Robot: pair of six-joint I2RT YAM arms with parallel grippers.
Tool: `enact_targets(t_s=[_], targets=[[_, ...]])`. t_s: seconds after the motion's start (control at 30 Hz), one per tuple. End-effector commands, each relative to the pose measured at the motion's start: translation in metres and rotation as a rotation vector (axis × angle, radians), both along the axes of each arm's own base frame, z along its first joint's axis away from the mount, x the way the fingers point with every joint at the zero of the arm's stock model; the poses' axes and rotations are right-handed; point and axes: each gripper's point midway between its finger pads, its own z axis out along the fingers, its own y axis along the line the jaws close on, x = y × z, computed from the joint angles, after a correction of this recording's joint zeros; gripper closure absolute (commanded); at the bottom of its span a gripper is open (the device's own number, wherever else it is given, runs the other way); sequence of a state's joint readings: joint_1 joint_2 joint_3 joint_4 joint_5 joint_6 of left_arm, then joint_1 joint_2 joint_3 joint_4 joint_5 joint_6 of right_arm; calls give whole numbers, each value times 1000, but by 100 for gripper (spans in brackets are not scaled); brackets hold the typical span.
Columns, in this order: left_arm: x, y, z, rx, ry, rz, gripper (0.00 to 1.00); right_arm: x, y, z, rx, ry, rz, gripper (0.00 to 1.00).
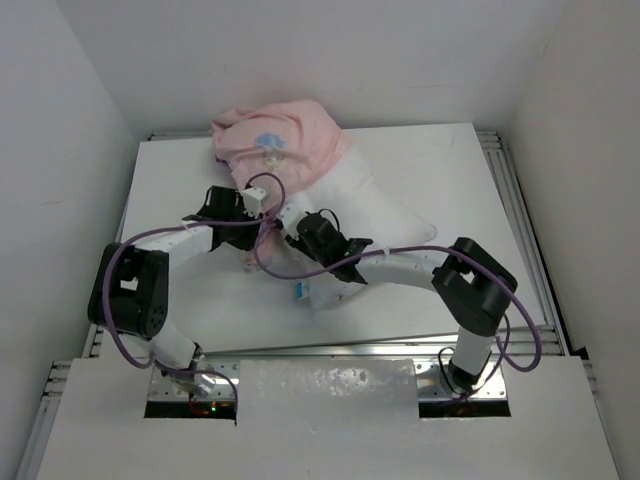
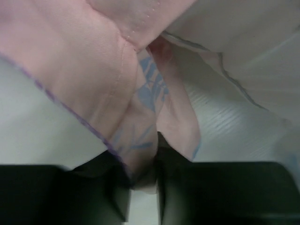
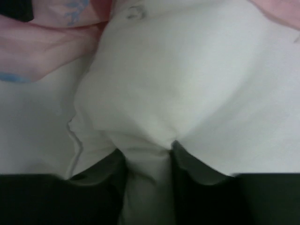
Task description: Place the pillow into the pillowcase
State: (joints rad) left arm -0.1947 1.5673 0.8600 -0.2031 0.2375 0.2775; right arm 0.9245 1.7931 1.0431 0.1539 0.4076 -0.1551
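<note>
1. The left hand [image 2: 140, 176] is pinching the pillowcase [image 2: 84, 61] edge (pink side showing).
2. The right hand [image 3: 147, 166] is squeezing a fold of the pillow [image 3: 187, 84].
3. Both things are lying on the bench [image 1: 170, 200], touching.

**Pillowcase [image 1: 290, 140] far, pillow [image 1: 390, 205] across the middle**

Your table [image 1: 170, 190] carries everything. The pillowcase is heaped at the far edge, left of centre, lying over the far-left end of the pillow; you cannot tell whether that end is inside. The pillow runs from there across the middle toward the right, its tag [image 1: 300, 293] at the near corner. Your left gripper [image 1: 262, 192] sits at the pillowcase's near edge, a fold of it between the fingers. Just right of it, your right gripper [image 1: 287, 213] sits on the pillow's left edge, a pillow fold between its fingers.
</note>
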Motion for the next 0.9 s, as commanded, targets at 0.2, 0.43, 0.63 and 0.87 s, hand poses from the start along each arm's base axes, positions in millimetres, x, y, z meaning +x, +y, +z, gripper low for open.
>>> enact_targets(t_s=[0.2, 0.43, 0.63, 0.87], targets=[[-3, -33, 48, -173, -100, -143, 100, 42, 12, 8, 356, 228, -42, 100], [-34, -66, 79, -347, 5, -322, 100, 59, 57, 183, 1000, 47, 247, 100], [-82, -92, 135, -405, -38, -710, 100, 65, 50, 266, 1291, -154, 292, 100], [-82, -116, 193, -577, -108, -864, 100, 74, 70, 208, 1223, -169, 99, 100]])
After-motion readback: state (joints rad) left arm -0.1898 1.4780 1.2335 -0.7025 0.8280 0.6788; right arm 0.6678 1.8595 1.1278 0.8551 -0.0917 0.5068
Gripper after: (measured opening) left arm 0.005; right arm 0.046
